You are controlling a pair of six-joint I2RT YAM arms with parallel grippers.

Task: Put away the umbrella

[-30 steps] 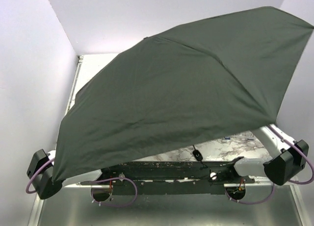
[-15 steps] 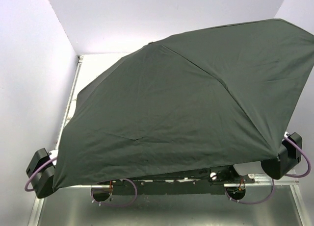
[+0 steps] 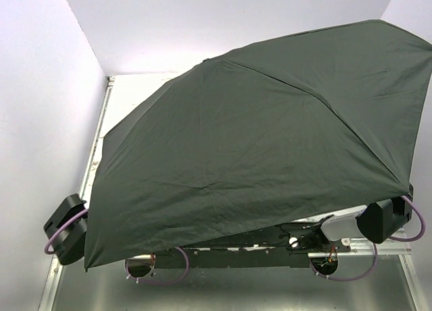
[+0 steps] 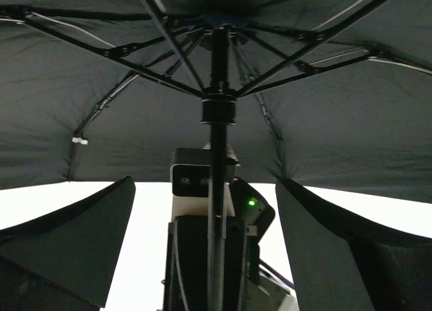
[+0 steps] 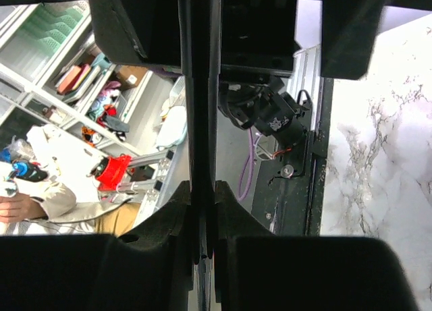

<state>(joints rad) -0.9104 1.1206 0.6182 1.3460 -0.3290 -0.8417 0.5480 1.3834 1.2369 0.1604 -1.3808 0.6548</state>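
Note:
The umbrella (image 3: 270, 135) is open, and its wide black canopy hides most of the table and both grippers in the top view. From below, the left wrist view shows its ribs and thin black shaft (image 4: 218, 149). My left gripper (image 4: 206, 247) is open, one finger on each side of the shaft and apart from it. My right gripper (image 5: 202, 189) is shut on the shaft (image 5: 201, 88). Its wrist shows in the left wrist view (image 4: 202, 189), just beyond the shaft.
White walls close in the left, back and right. The left arm's outer link (image 3: 66, 230) and the right arm's link (image 3: 385, 220) stick out from under the canopy. The black base rail (image 3: 229, 253) runs along the near edge. A marble tabletop (image 5: 378, 156) shows at the right.
The canopy's near edge has dropped and now hides the marble table. The umbrella has shifted a little right. Both arms' outer links have moved inward.

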